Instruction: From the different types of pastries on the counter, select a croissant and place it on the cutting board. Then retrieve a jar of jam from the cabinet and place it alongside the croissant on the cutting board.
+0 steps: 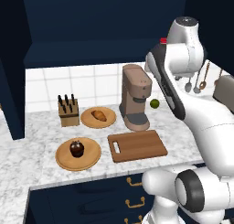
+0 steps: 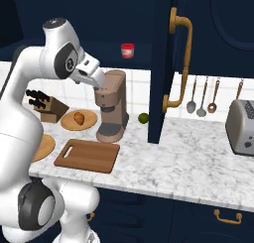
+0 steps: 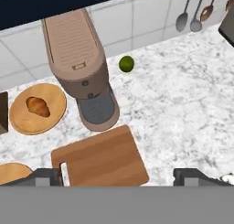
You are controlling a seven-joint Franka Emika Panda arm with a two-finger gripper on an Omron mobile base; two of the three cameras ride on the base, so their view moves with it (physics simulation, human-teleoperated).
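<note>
Well, cutting board (image 1: 137,145) sits bare (counter (image 1: 27,159) edge near).

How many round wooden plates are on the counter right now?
2. One plate holding the croissant sits beside the knife block; the other plate holding the cupcake sits nearer the counter's front edge.

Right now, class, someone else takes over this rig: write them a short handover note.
Gripper: jaws open, empty, high above the cutting board.
Croissant lies on its round plate behind the board; cupcake on the nearer plate.
Jar of jam stands on the cabinet shelf.
Done: nothing, the board is bare.
Left: croissant onto the board, then the jar beside it.
</note>
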